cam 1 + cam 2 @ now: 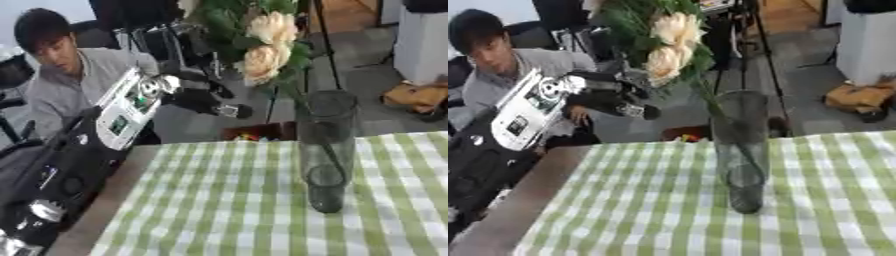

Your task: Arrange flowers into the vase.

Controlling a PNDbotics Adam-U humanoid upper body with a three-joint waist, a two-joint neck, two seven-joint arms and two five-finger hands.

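Nearest me my left arm (61,165) rises, its robot hand (188,97) unreadable, flowers (267,45) beside it already in the vase (325,150), so I withdraw slowly.

Foliage (229,20) cut off at top.

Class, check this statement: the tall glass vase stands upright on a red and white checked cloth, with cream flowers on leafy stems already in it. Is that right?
Not quite. The cloth is green and white checked, not red and white, as the left eye view shows. The rest holds: the tall glass vase stands upright on it, with cream flowers on leafy stems already in it.
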